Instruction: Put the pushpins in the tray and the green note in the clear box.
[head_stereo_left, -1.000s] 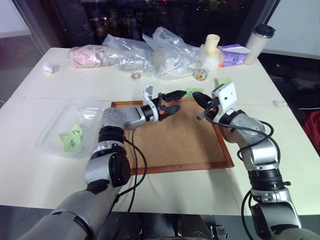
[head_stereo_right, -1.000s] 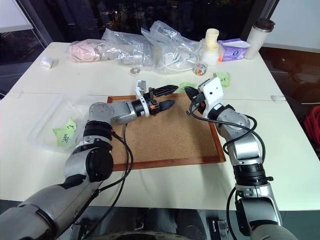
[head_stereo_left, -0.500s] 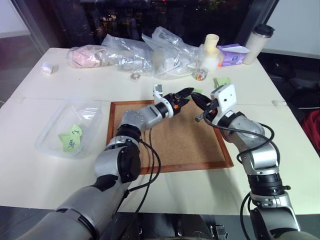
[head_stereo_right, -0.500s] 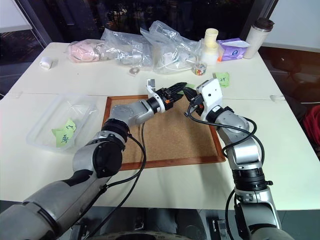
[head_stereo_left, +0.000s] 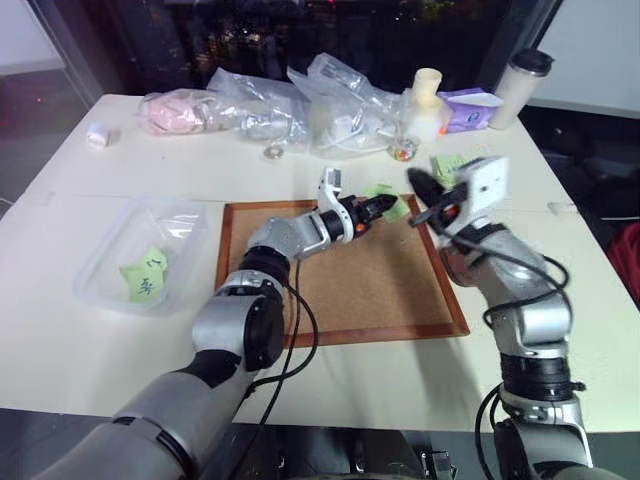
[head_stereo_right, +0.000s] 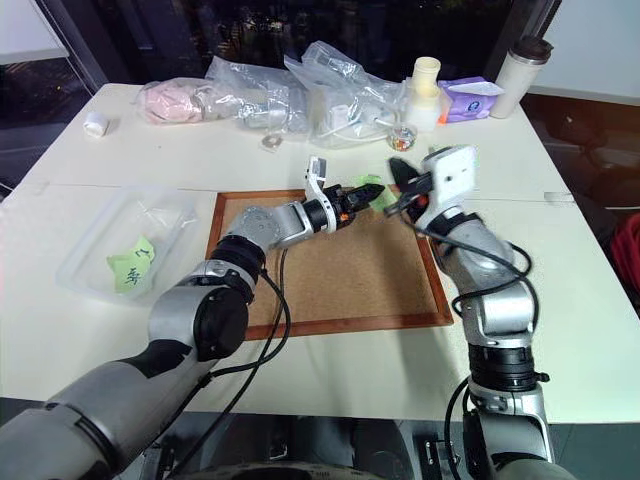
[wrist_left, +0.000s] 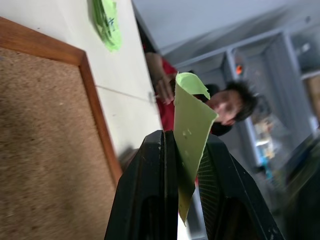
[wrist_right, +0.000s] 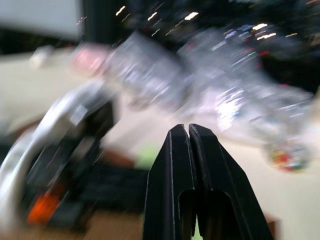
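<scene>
The left jaws (wrist_left: 186, 150) are clamped narrow on a green note (wrist_left: 190, 135), gripping its lower part so that the free upper end stands up and curls over at the tip. The right jaws (wrist_right: 189, 131) are pressed fully together with nothing visible between them, lifted just beside the far right corner of the cork board (head_stereo_left: 350, 290).

Judged step: carry the held note to the clear box (head_stereo_left: 110, 285), which sits on the counter (head_stereo_left: 80, 190) left of the cork board. To do it well, keep the grip firm and the wrist steady, since the sheet is limp and could slide out. Cross above the cork board, lower the note inside the box walls, then release; a release from too high may let the paper drift outside.

A green note (head_stereo_left: 145, 278) already lies in the clear box. It carries dark handwritten marks, too small to read. Another green paper (wrist_left: 107, 22) lies on the counter beyond the cork board's far right corner, with faint unreadable marks. No brand is legible.
</scene>
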